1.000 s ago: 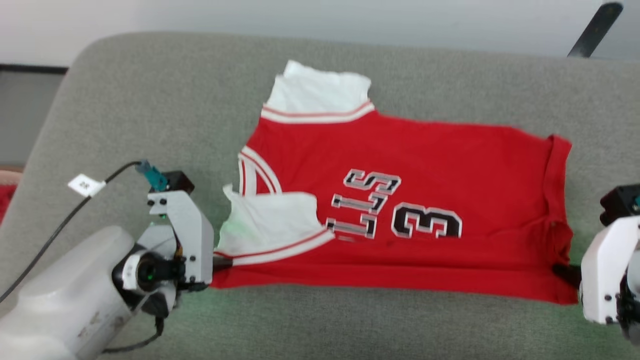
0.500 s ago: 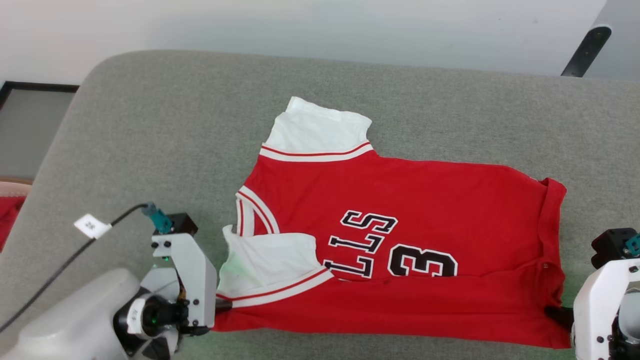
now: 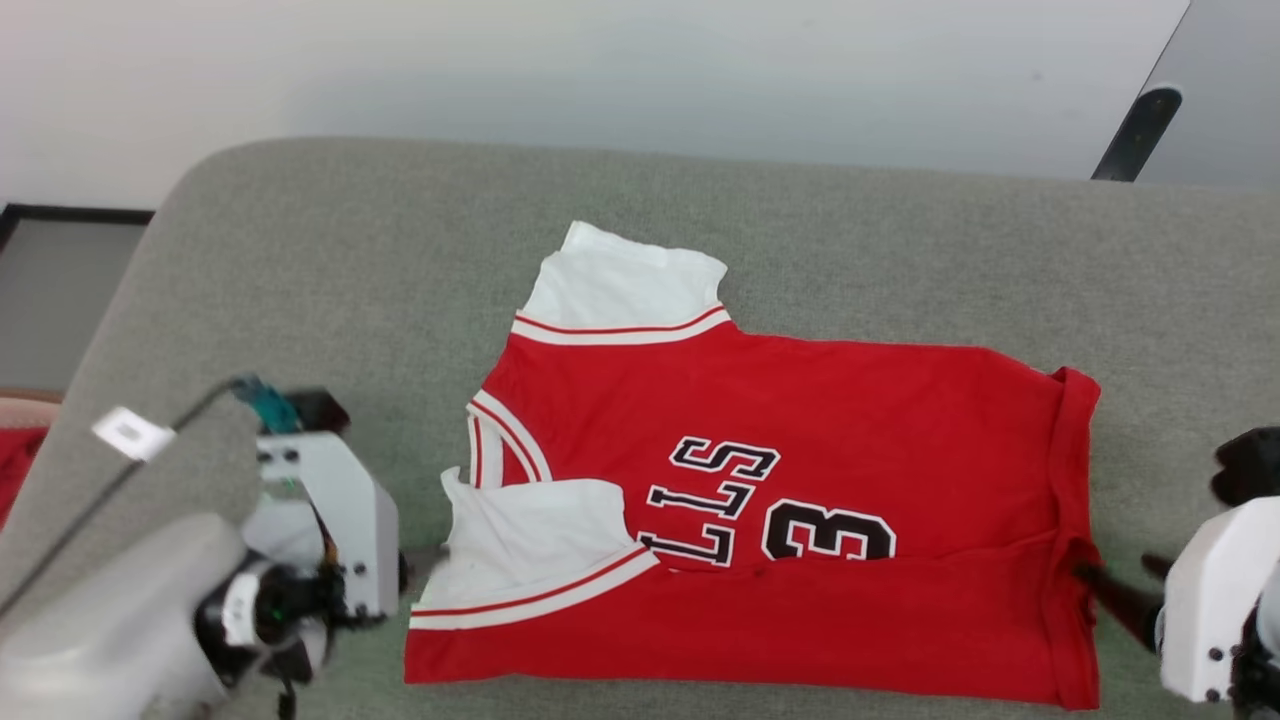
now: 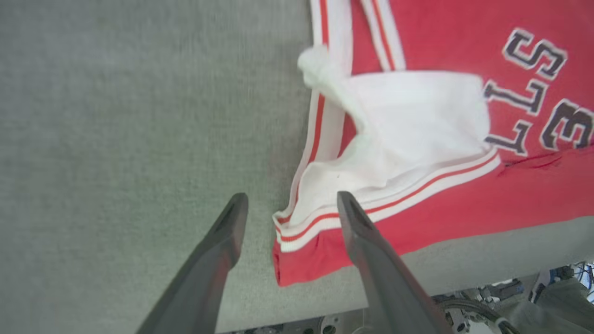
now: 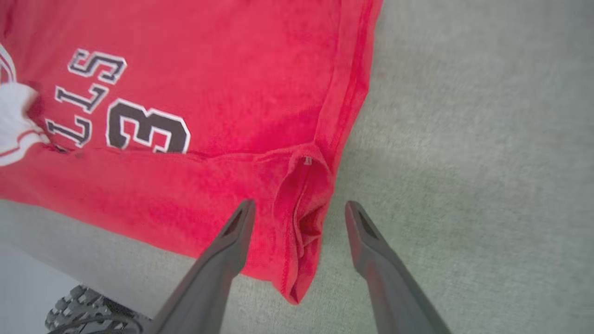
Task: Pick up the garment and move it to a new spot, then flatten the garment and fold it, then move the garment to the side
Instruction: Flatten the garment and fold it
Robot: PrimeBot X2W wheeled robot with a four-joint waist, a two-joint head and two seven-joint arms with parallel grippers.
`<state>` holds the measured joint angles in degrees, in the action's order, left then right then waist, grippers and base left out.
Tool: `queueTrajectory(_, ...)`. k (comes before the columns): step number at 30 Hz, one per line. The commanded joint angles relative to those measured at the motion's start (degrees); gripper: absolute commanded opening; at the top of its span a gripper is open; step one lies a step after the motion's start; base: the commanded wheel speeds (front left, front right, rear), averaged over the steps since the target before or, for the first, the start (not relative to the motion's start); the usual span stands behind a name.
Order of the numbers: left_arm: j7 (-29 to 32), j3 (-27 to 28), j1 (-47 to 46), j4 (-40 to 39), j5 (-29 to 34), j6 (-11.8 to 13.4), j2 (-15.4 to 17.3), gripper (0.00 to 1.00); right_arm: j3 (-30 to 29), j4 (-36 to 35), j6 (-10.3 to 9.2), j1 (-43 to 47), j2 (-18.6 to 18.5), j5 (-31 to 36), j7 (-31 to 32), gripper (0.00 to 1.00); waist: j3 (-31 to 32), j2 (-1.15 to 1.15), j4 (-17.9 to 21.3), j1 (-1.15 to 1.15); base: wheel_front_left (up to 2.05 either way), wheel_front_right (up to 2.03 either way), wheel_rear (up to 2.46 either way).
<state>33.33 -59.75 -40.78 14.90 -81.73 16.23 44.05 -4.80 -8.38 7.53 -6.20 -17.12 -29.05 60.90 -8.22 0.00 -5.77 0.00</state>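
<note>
So the garment [image 3: 800, 420], a red jersey with white short sleeves, is lying pretty flat in the middle of the grey fabric-covered bench [image 3: 300, 260], collar end toward our left and hem toward our right. Its near long edge is folded up over the body, so we can only read "LLS" and a "3" above the fold line. The far sleeve [image 3: 620, 275] sticks out flat on the bench, and the near sleeve [image 3: 530, 520] lies doubled over on top of the red front by the collar. Our left tool [image 4: 291, 198] is open, fingers spread wide, and the near collar-side corner of the jersey sits on the bench between them. One finger overlaps the striped trim in the left wrist view, but nothing is pinched. Same deal with our right tool [image 5: 299, 204]: open, one finger over the red cloth, the other over bare bench, and the bunched-up hem corner loose between them. A cable with a white tag [image 3: 128, 432] runs along our left arm. There's a knobby tyre [image 5: 88, 311] below the bench edge in the right wrist view, and a red patch [image 3: 12, 465] at the far left of the head view, but we can't tell what it is.
</note>
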Motion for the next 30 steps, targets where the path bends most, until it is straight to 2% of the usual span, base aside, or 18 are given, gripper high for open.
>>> queueTrajectory(1,-0.85,0.72,-1.07,-1.12,0.55,0.28,0.64,1.00,-0.60,-1.11,-0.09,0.37,-0.04,0.31,-1.12,1.00,0.76,0.00,0.20,0.00,0.00,0.00,0.00)
queueTrajectory(7,-5.52,3.19,-4.10,-5.75,3.98,1.19,3.46,1.00,-1.27,-7.30,-0.08,1.01,1.15,1.07,-11.13,1.00,1.24,0.00,1.21,0.00,0.00,0.00,0.00)
queueTrajectory(10,-8.66,4.21,-6.28,-7.32,6.77,0.33,4.31,1.00,-0.18,-9.89,-0.08,0.80,0.98,2.92,-19.44,1.00,0.68,0.00,2.30,0.00,0.00,0.00,0.00)
queueTrajectory(12,-10.65,4.61,-8.29,-7.75,9.09,-1.12,4.49,1.00,1.19,-11.54,-0.07,0.41,0.41,4.41,-25.23,1.00,-0.09,0.00,3.26,0.00,0.00,0.00,0.00)
queueTrajectory(17,-12.63,6.47,-13.28,-5.40,11.31,-3.45,4.73,1.00,4.06,-13.51,-0.07,-1.14,1.63,7.06,-36.51,1.00,-3.77,0.00,7.43,0.00,0.00,0.00,0.00)
queueTrajectory(24,-11.03,7.95,-21.61,-0.90,13.80,-6.79,5.45,1.00,6.52,-14.36,-0.07,-4.74,3.05,8.43,-42.62,1.00,-11.91,0.00,14.14,0.00,0.00,0.00,0.00)
queueTrajectory(30,-5.92,7.38,-27.32,3.43,14.77,-9.31,6.03,1.00,7.73,-13.71,-0.07,-7.20,3.87,8.09,-45.51,1.00,-17.88,0.00,18.31,0.00,0.00,0.00,0.00)
